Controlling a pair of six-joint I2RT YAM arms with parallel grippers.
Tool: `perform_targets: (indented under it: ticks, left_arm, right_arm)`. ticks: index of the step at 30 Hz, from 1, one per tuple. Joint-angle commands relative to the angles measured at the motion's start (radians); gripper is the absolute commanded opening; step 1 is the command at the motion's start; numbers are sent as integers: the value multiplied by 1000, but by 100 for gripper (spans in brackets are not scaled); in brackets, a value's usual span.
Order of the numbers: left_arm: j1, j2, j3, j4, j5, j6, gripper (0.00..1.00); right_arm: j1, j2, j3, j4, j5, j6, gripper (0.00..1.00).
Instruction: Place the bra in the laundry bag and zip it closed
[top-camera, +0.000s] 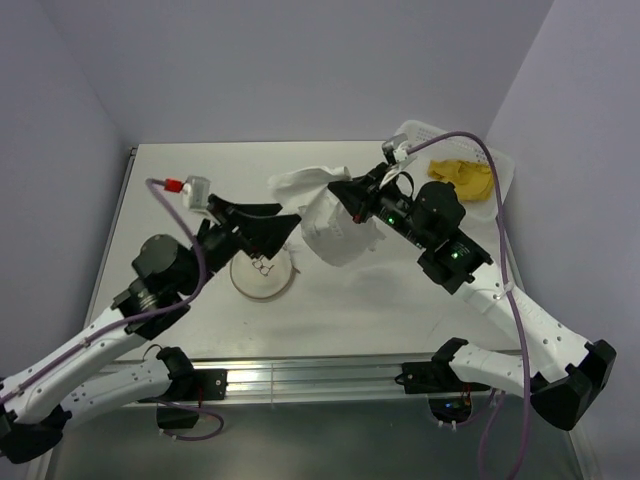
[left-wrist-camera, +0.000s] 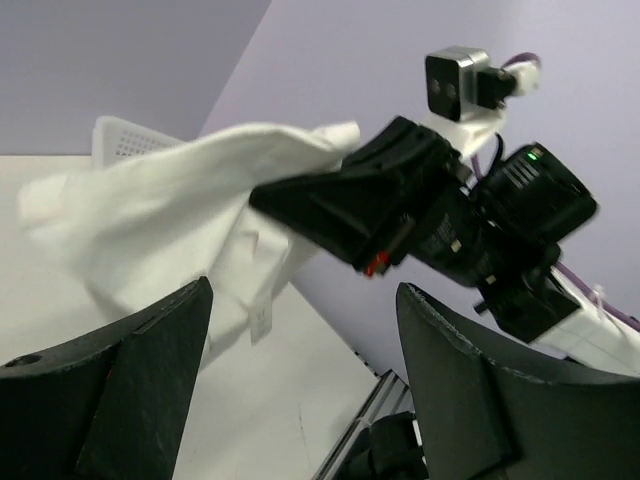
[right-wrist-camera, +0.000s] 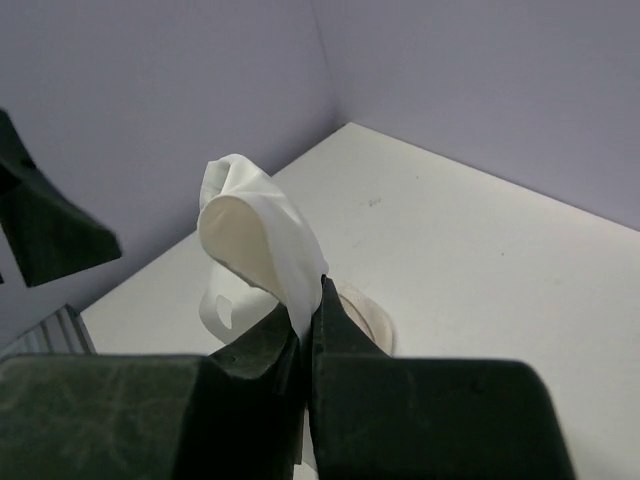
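Bag (top-camera: 335, 235), limp light mesh, hangs pinched in right gripper (right-wrist-camera: 305, 312); left gripper (left-wrist-camera: 302, 295) gapes empty. Bra (top-camera: 462, 178), far-right corner, looks soft: likely best grasped at a cup edge.

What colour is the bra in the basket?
The bra is mustard yellow, clearest in the top external view.

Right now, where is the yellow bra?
In the top view, the bra lies in the white basket at the table's far right corner, just beyond the right arm.
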Motion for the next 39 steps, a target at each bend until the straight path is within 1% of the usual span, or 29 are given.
perform_targets:
  ticks: [1,2,4,5,8,13,16,19,22,25,26,28,29,30,31,32,34,38,39]
  left_arm:
    - [-5,-133,-91,-7,5,16,81]
    - [-5,-158,-149,-1,16,17,82]
    - [-5,-206,-206,6,16,31,85]
    - [-5,-215,-260,15,10,34,90]
    - [-5,-206,-308,64,33,71,97]
    - [-5,-120,-309,179,94,137,98]
    - [-5,-68,-300,248,112,160,97]
    - [-5,-30,-286,273,140,169,95]
    - [-6,-28,-292,305,146,166,86]
    - [-5,-37,-319,354,148,160,65]
    - [-6,-39,-323,358,143,160,53]
    - [-5,-43,-325,358,122,163,40]
    - [-5,-46,-326,362,110,163,28]
    - [-5,-55,-328,368,106,163,22]
    - [-5,-59,-335,375,103,160,12]
    - [-5,-63,-339,381,99,160,7]
    - [-5,-72,-343,388,93,157,0]
    - [-5,-88,-336,374,42,144,0]
    - [-5,-82,-323,354,15,137,0]
  right_arm:
    - [-58,1,32,159,-122,71,0]
    - [-67,1,31,180,-142,85,0]
    - [-77,-4,23,241,-193,121,0]
    - [-77,-5,17,263,-204,137,0]
    - [-78,-7,3,351,-248,206,0]
    - [-80,-14,-12,447,-267,298,0]
    - [-78,-22,-25,475,-279,324,0]
    - [-78,-27,-23,480,-284,335,0]
    - [-81,-30,-25,490,-294,349,0]
    - [-91,-28,-37,532,-311,384,0]
    - [-95,-25,-41,542,-320,395,0]
    - [-103,-17,-43,567,-342,419,0]
    - [-104,-16,-46,572,-347,425,0]
    - [-106,-13,-46,576,-351,431,0]
    - [-107,-13,-49,584,-357,433,0]
    - [-107,-13,-54,589,-360,433,0]
    - [-115,-19,-72,622,-371,444,0]
    - [-156,-39,-101,674,-455,447,0]
    - [-166,-59,-112,696,-478,439,3]
